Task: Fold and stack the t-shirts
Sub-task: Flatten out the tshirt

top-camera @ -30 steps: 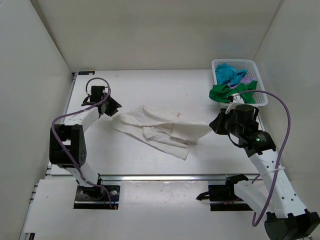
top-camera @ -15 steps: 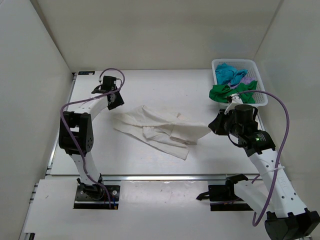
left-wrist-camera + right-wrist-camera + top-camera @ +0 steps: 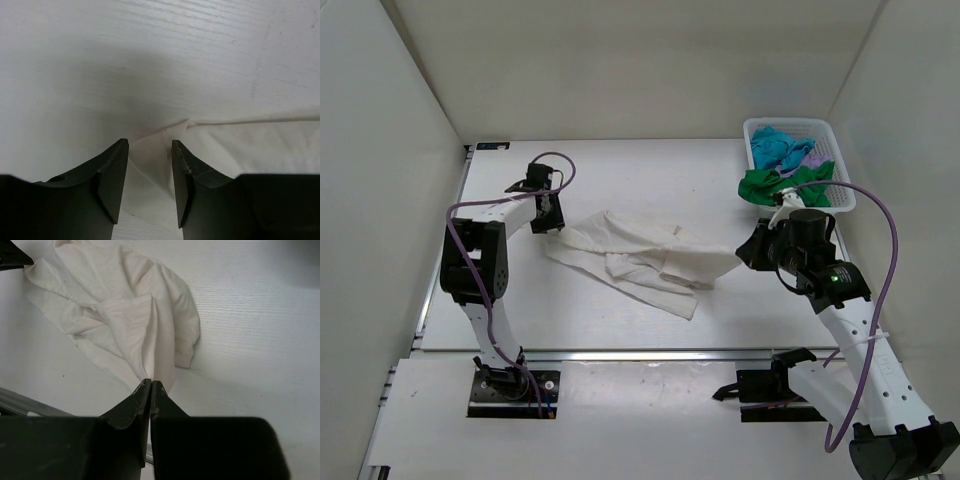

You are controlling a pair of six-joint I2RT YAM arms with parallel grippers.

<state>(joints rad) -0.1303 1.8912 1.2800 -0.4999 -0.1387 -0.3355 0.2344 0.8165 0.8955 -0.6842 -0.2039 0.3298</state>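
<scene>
We find the cream-white t-shirt (image 3: pixel 635 258) crumpled at mid-bench (image 3: pixel 650 180). The right gripper (image 3: pixel 150 382) has its jaws closed on the shirt's right edge. The left gripper (image 3: pixel 149 145) has its jaws partly open astride the far-left corner; we cannot confirm contact.

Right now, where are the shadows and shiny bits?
Left wrist view: soft grey shadow on the table beyond the jaws; right wrist view: cream t-shirt folds sharp, gently shaded; top view: bright glare strip along the table's near edge.
</scene>
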